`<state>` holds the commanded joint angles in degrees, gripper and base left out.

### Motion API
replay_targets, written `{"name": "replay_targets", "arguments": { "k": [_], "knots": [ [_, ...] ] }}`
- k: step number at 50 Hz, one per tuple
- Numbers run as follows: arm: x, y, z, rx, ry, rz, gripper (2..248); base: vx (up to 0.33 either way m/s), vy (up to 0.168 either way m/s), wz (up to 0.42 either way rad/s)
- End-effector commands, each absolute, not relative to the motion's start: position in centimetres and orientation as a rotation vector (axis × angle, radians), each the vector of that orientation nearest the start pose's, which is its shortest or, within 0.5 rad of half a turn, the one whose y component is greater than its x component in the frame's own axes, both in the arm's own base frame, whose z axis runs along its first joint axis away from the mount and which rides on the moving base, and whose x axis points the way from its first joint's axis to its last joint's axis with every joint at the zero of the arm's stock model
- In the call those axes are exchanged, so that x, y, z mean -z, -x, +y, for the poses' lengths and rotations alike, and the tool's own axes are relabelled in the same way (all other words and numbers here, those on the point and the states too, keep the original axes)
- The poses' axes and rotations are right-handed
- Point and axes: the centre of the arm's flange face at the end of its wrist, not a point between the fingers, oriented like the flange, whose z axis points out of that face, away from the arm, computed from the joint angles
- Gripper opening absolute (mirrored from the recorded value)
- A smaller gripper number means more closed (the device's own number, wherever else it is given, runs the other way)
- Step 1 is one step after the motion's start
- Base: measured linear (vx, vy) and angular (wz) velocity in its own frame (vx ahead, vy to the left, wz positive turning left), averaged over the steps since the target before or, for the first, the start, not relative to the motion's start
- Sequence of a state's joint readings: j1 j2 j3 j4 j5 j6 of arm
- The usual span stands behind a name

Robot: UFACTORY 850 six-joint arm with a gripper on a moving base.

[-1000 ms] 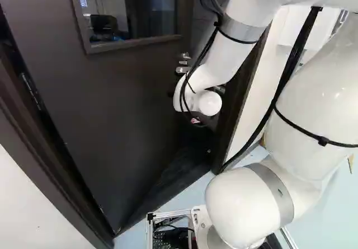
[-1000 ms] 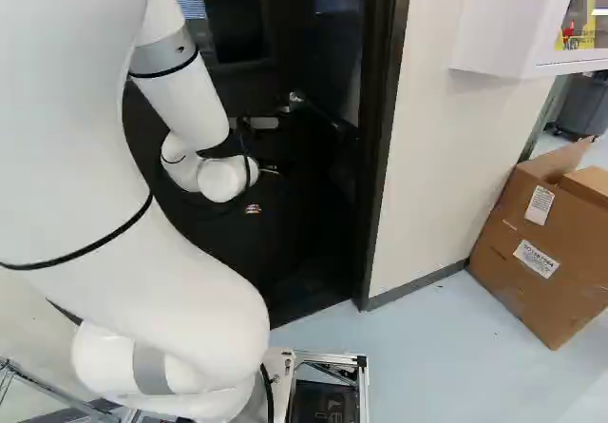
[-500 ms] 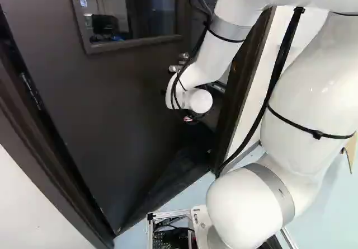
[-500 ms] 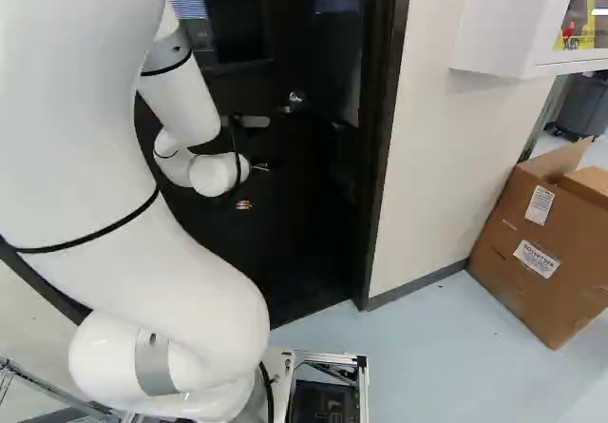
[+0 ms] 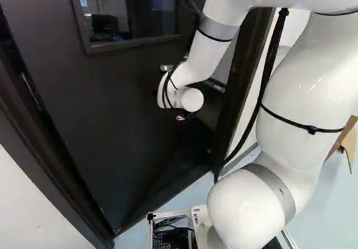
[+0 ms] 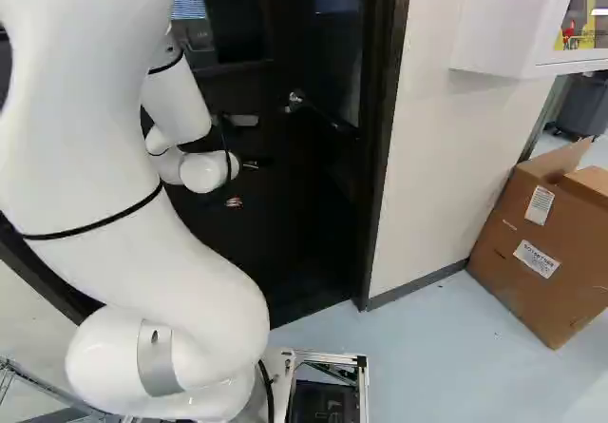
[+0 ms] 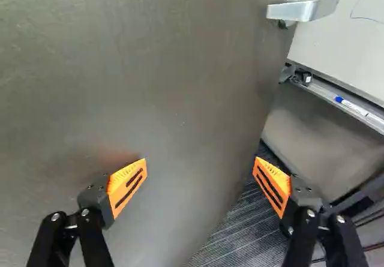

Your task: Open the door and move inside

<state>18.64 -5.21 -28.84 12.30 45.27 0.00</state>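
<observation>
**Door (image 5: 112, 103) ajar, gripper (image 6: 234, 201) spread wide**

The door is seen partly open, filling the upper left and centre of the left base view. Its lever handle (image 6: 297, 98) is placed at the upper centre of the right base view. In the wrist view, the gripper's 2 fingers are set well apart, with nothing clamped; 1 is seen against the door's face, the other against the gap beyond its edge. Through that gap, 1 marker (image 7: 355, 106) is held on a ledge (image 7: 324, 91). A cardboard box (image 6: 541, 261) is seen at the right base view's lower right.
</observation>
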Motion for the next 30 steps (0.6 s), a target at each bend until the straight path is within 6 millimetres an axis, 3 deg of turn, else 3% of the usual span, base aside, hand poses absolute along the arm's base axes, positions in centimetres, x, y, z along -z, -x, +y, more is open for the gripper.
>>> {"name": "replay_targets", "arguments": {
  "k": [30],
  "knots": [
    [-38.9,-41.9,16.9,1.649,2.437,-0.190,247,0.000,0.000,0.000]
  ]
}}
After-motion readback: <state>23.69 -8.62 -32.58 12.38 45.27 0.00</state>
